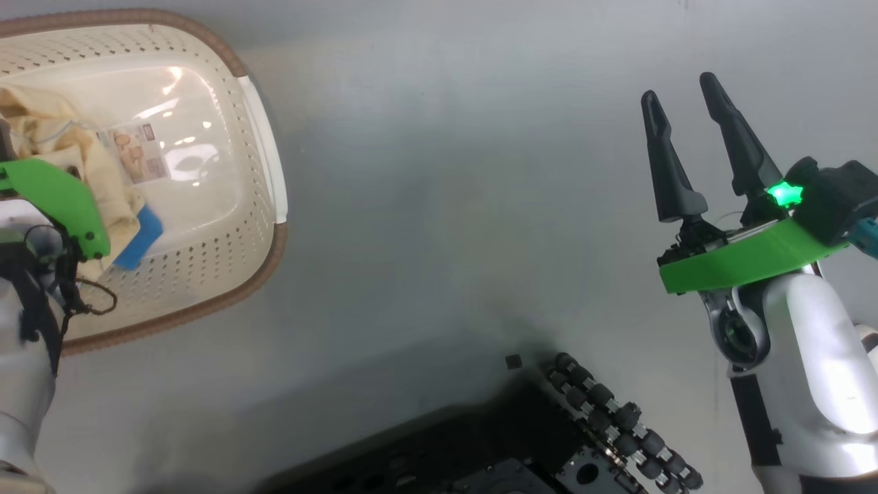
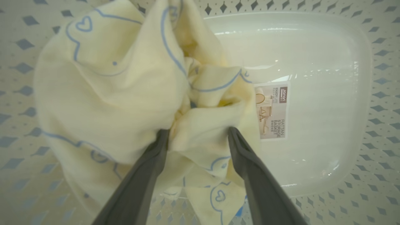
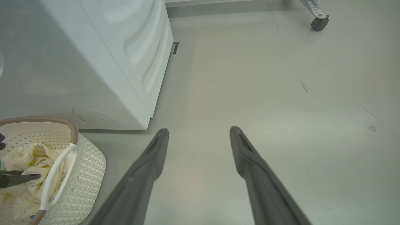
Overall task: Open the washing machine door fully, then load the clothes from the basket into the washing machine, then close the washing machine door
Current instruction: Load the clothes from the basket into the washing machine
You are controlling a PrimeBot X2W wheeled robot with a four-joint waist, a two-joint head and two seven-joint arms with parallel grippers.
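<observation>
Left wrist view looks straight down into the basket (image 2: 384, 93), where the left tool (image 2: 198, 131) has its two dark fingers spread wide and their tips pushed down into the clothes (image 2: 109, 93), a fold of the pale yellow cloth bunched between them but not pinched. The garments lie heaped toward one end of the basket, beside the label sticker (image 2: 272, 112) on its bare bottom, and in the head view a small blue cloth piece (image 1: 140, 240) peeks from under the yellow heap. The right tool (image 3: 199, 130) hangs spread and empty above the grey floor (image 3: 265, 78), well apart from the basket. In the right wrist view the washing machine (image 3: 103, 62) stands just behind the basket, showing its white side and lower front. Its door and drum cannot be made out, so whether the opening step is done cannot be told. Judging by how things lie, loading is only at its start: the visible clothes are all in the basket, none lifted. The left fingers have yet to press together on the cloth, and the carrying over and the closing of the door are left to do.
</observation>
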